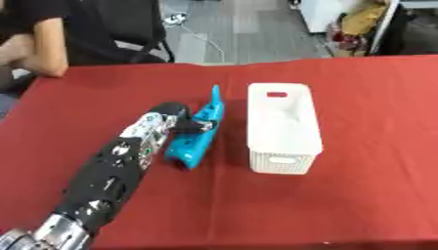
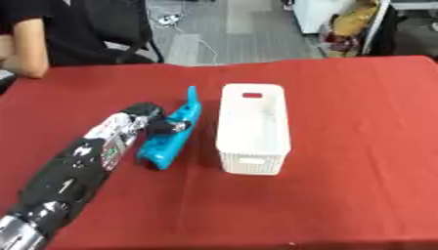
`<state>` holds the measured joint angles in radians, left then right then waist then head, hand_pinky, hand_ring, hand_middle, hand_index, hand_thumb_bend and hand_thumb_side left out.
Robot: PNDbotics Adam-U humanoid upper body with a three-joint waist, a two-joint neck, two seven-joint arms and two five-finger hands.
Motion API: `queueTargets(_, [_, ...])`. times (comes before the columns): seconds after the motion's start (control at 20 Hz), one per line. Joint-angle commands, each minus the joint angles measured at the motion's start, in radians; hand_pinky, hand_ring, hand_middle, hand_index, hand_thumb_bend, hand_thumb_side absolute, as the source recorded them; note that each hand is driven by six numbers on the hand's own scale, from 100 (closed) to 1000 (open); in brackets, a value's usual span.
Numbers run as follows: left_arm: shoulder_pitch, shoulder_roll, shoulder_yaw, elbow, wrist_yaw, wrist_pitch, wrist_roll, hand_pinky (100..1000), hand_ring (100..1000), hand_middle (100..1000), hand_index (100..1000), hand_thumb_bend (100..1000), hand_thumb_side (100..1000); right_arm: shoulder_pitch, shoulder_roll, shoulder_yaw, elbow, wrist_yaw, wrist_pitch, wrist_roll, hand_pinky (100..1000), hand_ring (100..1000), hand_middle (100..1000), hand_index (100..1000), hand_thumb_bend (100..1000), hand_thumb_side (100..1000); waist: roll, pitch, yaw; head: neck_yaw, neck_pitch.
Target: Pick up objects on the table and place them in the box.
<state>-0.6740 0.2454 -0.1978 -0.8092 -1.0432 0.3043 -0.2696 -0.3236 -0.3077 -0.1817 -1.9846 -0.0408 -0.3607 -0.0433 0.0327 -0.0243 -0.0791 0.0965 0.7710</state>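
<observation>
A long bright blue object (image 1: pixel 197 134) lies on the red table (image 1: pixel 368 195), pointing away from me, just left of the box. My left hand (image 1: pixel 175 118) comes in along its left side, with fingers (image 1: pixel 195 126) curled over the object's middle. The white perforated box (image 1: pixel 282 128) stands lengthwise at the table's centre and shows nothing inside. My right hand shows in no view.
A person in black sits at the far left edge, a forearm (image 1: pixel 38 53) resting beside the table. Grey floor, a chair and clutter lie beyond the far edge. Bare red cloth stretches right of the box and along the near side.
</observation>
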Motion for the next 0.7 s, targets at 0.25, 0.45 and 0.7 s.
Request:
queueTargets(0.25, [0.014,-0.039,0.038,0.118,-0.087,0.044,0.101,351,357,495,706,697,937,-0.015,-0.018,-0.007,-0.015,0.001,-0.004,-0.003,765,889,884,944,100,972,-0.006,-0.001,0.002,0.008,-0.001])
queueTargets(0.45, [0.024,-0.036,0.076,0.147,-0.009,0.054,0.161,100,100,100,227,198,382,-0.016,-0.016,-0.008,-0.015,0.001,-0.004,-0.007,764,889,884,944,100,971,-0.006,-0.002,0.002,0.006,-0.001])
queueTargets(0.7, [0.050,-0.023,0.083,0.186,0.124,0.025,0.228,100,100,100,100,118,247,-0.016,-0.016,-0.011,-0.015,0.004,-0.004,-0.009,764,890,884,945,100,970,-0.005,0.003,0.003,0.004,-0.001])
